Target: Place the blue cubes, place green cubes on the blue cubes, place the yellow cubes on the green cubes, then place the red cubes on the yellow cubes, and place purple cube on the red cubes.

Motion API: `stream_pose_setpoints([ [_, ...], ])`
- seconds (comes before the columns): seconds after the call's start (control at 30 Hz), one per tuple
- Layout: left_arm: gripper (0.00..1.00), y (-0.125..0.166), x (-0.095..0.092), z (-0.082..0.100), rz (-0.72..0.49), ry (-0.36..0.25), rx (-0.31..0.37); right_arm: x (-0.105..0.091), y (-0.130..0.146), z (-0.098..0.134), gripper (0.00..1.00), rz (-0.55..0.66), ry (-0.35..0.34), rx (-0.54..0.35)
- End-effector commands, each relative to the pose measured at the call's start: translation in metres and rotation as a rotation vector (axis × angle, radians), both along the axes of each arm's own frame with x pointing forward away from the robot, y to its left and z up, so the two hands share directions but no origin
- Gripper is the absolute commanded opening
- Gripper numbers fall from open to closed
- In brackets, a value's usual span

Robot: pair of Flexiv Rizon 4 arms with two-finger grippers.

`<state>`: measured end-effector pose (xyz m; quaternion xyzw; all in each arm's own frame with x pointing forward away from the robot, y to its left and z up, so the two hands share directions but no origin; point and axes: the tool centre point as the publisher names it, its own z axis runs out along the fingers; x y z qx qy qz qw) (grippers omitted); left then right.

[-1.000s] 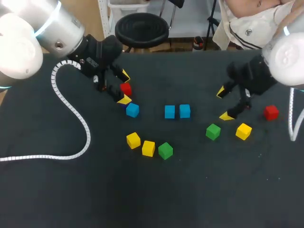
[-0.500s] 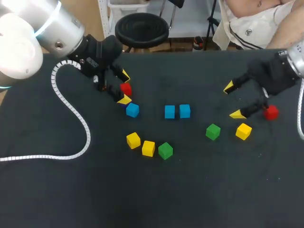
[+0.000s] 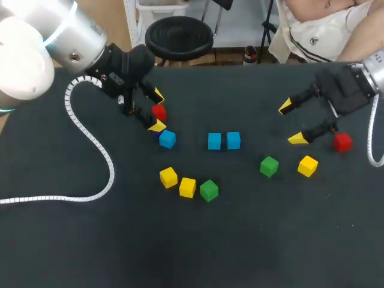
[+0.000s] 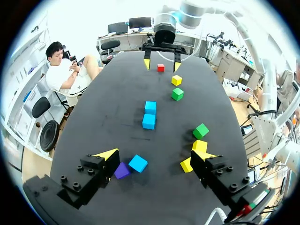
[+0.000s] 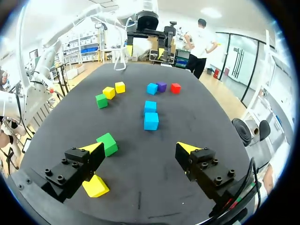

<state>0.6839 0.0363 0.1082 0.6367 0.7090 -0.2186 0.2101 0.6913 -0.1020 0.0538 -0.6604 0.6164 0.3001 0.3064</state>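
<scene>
Both grippers stand wide open and hold nothing. The left gripper [image 4: 154, 157] hangs toward the counter's far left corner, above a lone blue cube [image 4: 138, 163] with the purple cube [image 4: 122, 170] just beside it. The right gripper [image 3: 292, 123] hovers near the right edge, close to a red cube [image 3: 342, 142]. A slightly spaced blue pair [image 3: 223, 141] sits mid-counter.

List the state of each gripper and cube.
left gripper: open, empty
right gripper: open, empty
blue cubes: three, on the table, unstacked
green cubes: two, on the table, unstacked
yellow cubes: three, on the table, unstacked
red cubes: two, on the table, unstacked
purple cube: on the table, unstacked
</scene>
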Motion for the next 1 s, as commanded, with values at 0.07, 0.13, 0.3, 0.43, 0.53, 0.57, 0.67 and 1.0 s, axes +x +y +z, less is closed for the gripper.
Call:
stream_pose_setpoints([
  [0.07,1.0,0.001,0.0,0.0,-0.001,-0.001,-0.001,0.003,0.0,-0.001,1.0,0.005,0.004,0.004],
  [0.13,1.0,-0.006,-0.003,0.002,-0.023,-0.017,0.009,0.003,0.0,-0.001,1.0,0.005,0.004,0.004],
  [0.3,1.0,-0.033,-0.017,0.004,-0.089,-0.033,-0.018,0.003,0.0,-0.001,1.0,0.005,0.004,0.004],
  [0.43,1.0,-0.05,-0.022,-0.003,-0.124,-0.023,-0.021,0.003,0.0,-0.001,1.0,0.005,0.004,0.004],
  [0.53,1.0,-0.06,-0.023,-0.01,-0.142,-0.026,-0.015,0.003,0.0,-0.001,1.0,0.005,0.004,0.004],
  [0.57,1.0,-0.063,-0.022,-0.012,-0.15,-0.024,-0.013,0.003,0.0,-0.001,1.0,0.005,0.004,0.004],
  [0.67,1.0,-0.07,-0.021,-0.021,-0.204,0.011,-0.025,0.003,0.0,-0.001,1.0,0.005,0.004,0.004],
  [1.0,1.0,-0.071,-0.021,-0.023,-0.206,0.012,-0.002,0.003,0.0,-0.001,1.0,0.005,0.004,0.004],
])
